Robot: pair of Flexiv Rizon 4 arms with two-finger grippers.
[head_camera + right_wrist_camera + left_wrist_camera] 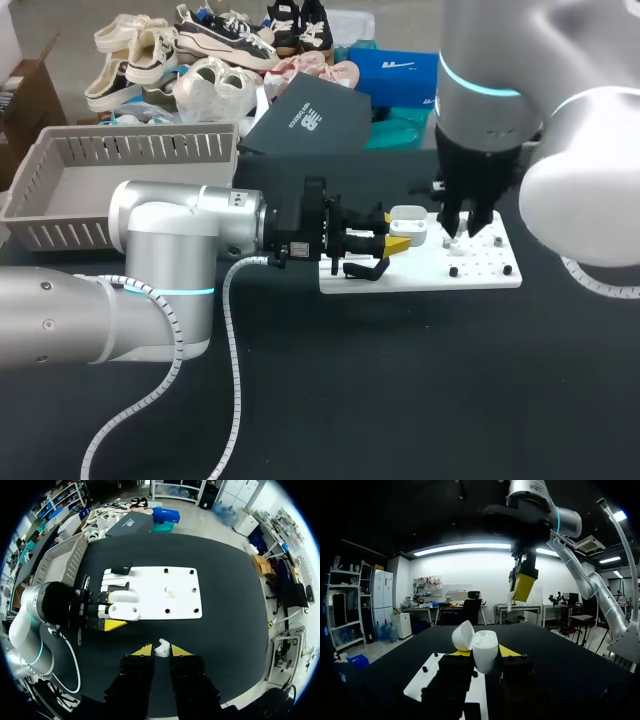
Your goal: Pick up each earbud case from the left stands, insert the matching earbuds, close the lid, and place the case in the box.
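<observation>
An open white plastic earbud case [479, 649] is pinched by the left gripper [393, 231] over a flat white pegged board [440, 277]; a small white earbud [162, 647] is clamped between the right gripper [161, 651] tips.

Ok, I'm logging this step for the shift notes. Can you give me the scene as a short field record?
left gripper: fingers shut on the earbud case
case lid: open
case position: held over the white board
right gripper: fingers shut on a white earbud, raised above the table
stands: black, at the board's end nearest the left arm
grey box: on the table's left side
</observation>
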